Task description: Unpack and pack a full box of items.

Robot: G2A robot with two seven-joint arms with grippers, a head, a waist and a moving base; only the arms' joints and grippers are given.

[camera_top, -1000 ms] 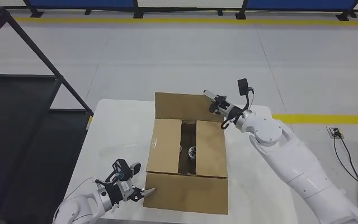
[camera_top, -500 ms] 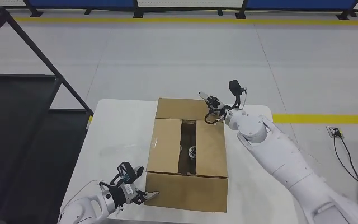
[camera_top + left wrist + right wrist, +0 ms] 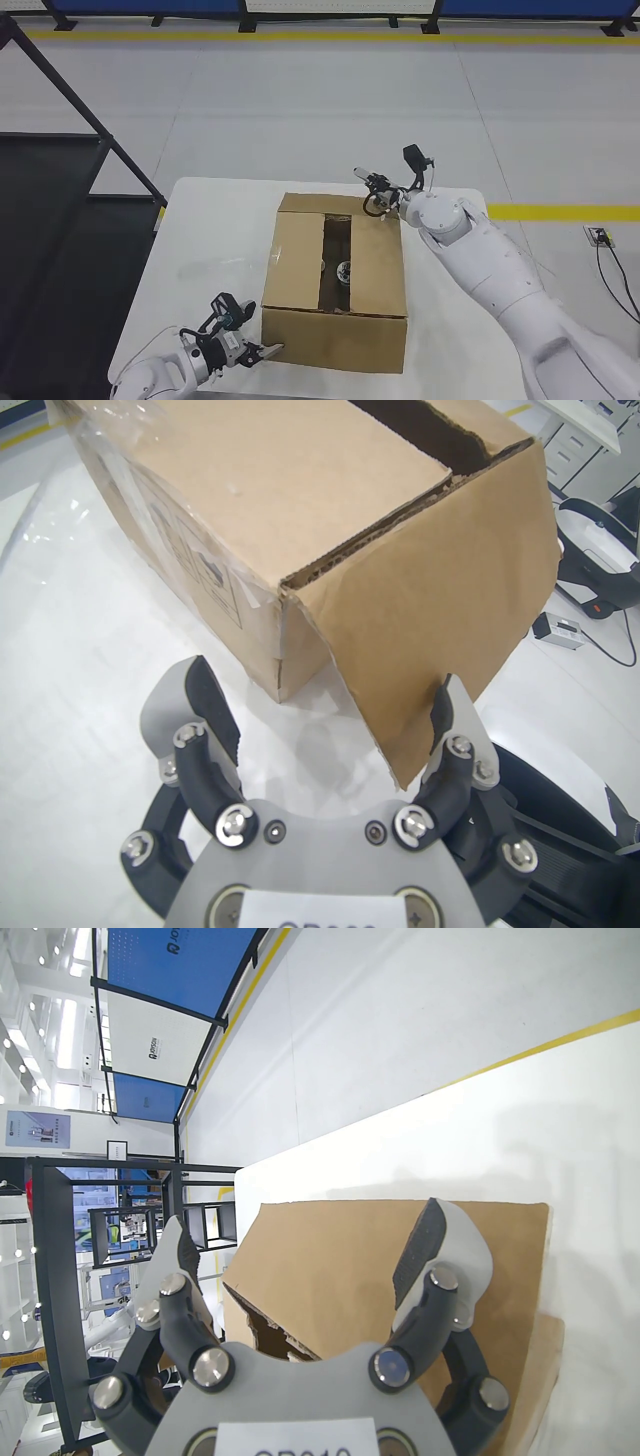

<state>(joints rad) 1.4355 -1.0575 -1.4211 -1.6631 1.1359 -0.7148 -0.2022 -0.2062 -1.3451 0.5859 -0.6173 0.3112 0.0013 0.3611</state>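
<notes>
A brown cardboard box point(image 3: 335, 275) stands mid-table, its two long top flaps folded in with a dark slit between them. Through the slit I see a small round item point(image 3: 343, 270). At the box's near left corner my left gripper point(image 3: 262, 352) is open. In the left wrist view the near flap point(image 3: 435, 600) hangs down, and its lower corner sits between the spread fingers of the left gripper point(image 3: 325, 674), touching one pad point(image 3: 442, 710). My right gripper point(image 3: 372, 183) is open at the far flap point(image 3: 335, 203). In the right wrist view the right gripper point(image 3: 305, 1223) spans that far flap point(image 3: 345, 1258).
The white table point(image 3: 210, 250) has free room left of the box. A black metal rack point(image 3: 60, 230) stands off the table's left side. The table's right strip point(image 3: 440, 320) beside the box lies under the right arm.
The far flap looks narrower than a second ago, tipped from its spread-out position. The right gripper has shifted left with it. The left gripper has slid slightly toward the table's near edge.
</notes>
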